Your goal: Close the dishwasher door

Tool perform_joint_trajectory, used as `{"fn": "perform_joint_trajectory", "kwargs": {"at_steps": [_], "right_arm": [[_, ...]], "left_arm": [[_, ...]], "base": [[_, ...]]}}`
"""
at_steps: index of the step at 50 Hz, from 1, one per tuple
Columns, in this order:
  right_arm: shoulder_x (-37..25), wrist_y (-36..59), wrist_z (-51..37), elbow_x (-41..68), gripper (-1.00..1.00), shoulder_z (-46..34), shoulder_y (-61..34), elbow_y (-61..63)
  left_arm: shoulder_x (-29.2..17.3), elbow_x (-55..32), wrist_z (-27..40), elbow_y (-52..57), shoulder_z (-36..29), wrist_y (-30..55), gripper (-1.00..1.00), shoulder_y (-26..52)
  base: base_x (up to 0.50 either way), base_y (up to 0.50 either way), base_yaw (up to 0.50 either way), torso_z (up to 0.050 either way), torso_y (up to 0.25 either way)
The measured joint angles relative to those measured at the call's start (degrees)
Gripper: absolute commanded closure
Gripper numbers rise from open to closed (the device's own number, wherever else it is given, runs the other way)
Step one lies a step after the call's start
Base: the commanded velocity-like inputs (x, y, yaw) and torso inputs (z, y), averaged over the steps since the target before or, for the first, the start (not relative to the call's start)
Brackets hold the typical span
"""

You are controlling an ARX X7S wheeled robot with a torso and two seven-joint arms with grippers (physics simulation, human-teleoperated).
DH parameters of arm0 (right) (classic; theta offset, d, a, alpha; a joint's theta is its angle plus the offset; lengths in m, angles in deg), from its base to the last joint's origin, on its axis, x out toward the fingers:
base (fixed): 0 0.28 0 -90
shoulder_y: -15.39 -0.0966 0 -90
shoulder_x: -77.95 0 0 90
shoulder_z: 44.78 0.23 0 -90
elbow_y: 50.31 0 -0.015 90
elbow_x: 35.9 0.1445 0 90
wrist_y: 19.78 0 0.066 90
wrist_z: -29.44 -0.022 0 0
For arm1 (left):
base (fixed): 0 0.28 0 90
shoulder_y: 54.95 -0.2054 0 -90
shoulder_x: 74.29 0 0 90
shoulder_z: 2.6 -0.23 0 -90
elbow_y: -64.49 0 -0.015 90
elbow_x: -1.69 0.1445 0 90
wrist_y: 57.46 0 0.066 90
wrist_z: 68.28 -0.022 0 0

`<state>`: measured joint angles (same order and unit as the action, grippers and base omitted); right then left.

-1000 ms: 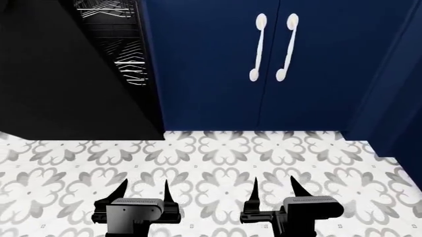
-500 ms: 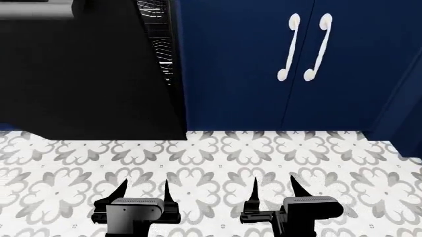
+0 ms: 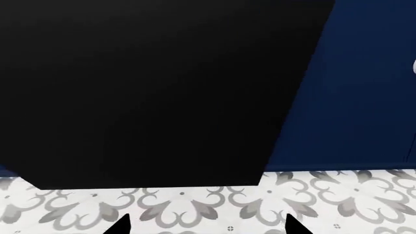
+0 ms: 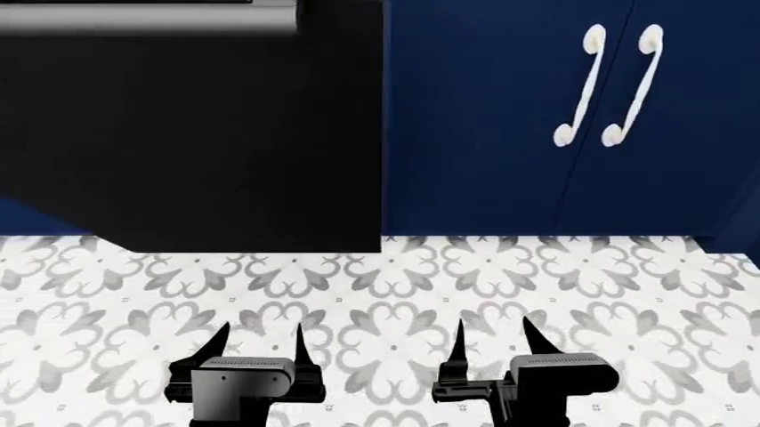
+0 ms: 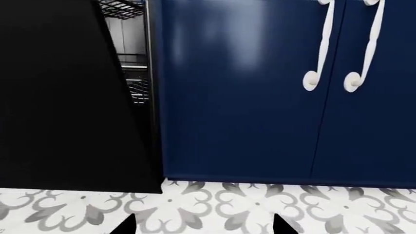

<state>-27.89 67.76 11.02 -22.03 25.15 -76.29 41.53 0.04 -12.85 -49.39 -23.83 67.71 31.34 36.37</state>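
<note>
The dishwasher door (image 4: pixel 190 133) hangs open as a wide black panel filling the upper left of the head view, its grey bar handle (image 4: pixel 149 18) along the top edge. It stands ahead of both grippers, apart from them. My left gripper (image 4: pixel 259 342) is open above the tiled floor, nothing between its fingers. My right gripper (image 4: pixel 493 338) is open too, also empty. In the left wrist view the black door (image 3: pixel 149 87) fills most of the frame beyond the left gripper (image 3: pixel 206 226). The right wrist view shows the door (image 5: pixel 58 97) beside the right gripper (image 5: pixel 202 225).
Navy cabinet doors (image 4: pixel 511 133) with two white handles (image 4: pixel 578 89) stand right of the dishwasher. A wire rack (image 5: pixel 126 48) shows inside the dishwasher opening. Patterned grey-and-white floor tiles (image 4: pixel 392 294) lie between me and the cabinets.
The head view has shifted left: door and cabinets slid rightwards in the frame, the grey handle came into view and the racks went out of it. Both grippers stay open and still.
</note>
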Motion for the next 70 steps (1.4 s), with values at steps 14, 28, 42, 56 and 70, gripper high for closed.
{"fn": "perform_joint_trajectory", "kwargs": {"at_steps": [14, 28, 42, 56, 70], "right_arm": [[-0.16, -0.07, -0.20, 0.25, -1.00, -0.21, -0.04, -0.01], [-0.36, -0.15, -0.39, 0.45, -1.00, -0.43, -0.07, 0.01], [-0.56, -0.24, -0.57, 0.65, -1.00, -0.64, -0.09, 0.02], [-0.73, -0.30, -0.79, 0.79, -1.00, -0.86, -0.14, 0.01], [-0.94, -0.39, -0.97, 0.96, -1.00, -1.05, -0.15, 0.05]], "left_arm": [[-0.18, -0.17, 0.21, -0.03, -0.24, -0.07, -1.00, 0.07], [-0.36, -0.36, 0.42, -0.04, -0.48, -0.12, -1.00, 0.14], [-0.54, -0.53, 0.61, -0.05, -0.72, -0.16, -1.00, 0.21], [-0.71, -0.68, 0.80, -0.07, -0.95, -0.23, -1.00, 0.28], [-0.87, -0.81, 0.99, -0.12, -1.18, -0.36, -1.00, 0.35]], "base": [[0.00, 0.35, 0.00, 0.000, 0.000], [0.00, 0.35, 0.00, 0.000, 0.000], [0.00, 0.35, 0.00, 0.000, 0.000], [0.00, 0.35, 0.00, 0.000, 0.000], [0.00, 0.35, 0.00, 0.000, 0.000]]}}
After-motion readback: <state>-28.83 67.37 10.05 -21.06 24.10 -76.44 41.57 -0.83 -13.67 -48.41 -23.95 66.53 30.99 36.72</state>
